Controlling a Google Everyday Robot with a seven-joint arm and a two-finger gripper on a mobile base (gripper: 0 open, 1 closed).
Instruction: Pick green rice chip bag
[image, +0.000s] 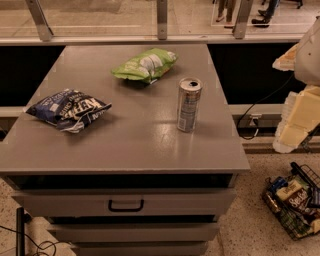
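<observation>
The green rice chip bag (145, 64) is a crinkly lime-green bag with a white patch. It lies flat on the far middle of the grey cabinet top (125, 145). My gripper (294, 125) shows as pale cream parts at the right edge of the camera view, off the cabinet and well to the right of the bag, level with the cabinet's right side. It holds nothing that I can see. The white arm (309, 50) rises above it.
A dark blue-and-white chip bag (67, 109) lies at the left. An opened silver can (188, 104) stands upright right of centre, in front of the green bag. Drawers (125, 204) face me below. A wire basket of snacks (295, 200) sits on the floor at right.
</observation>
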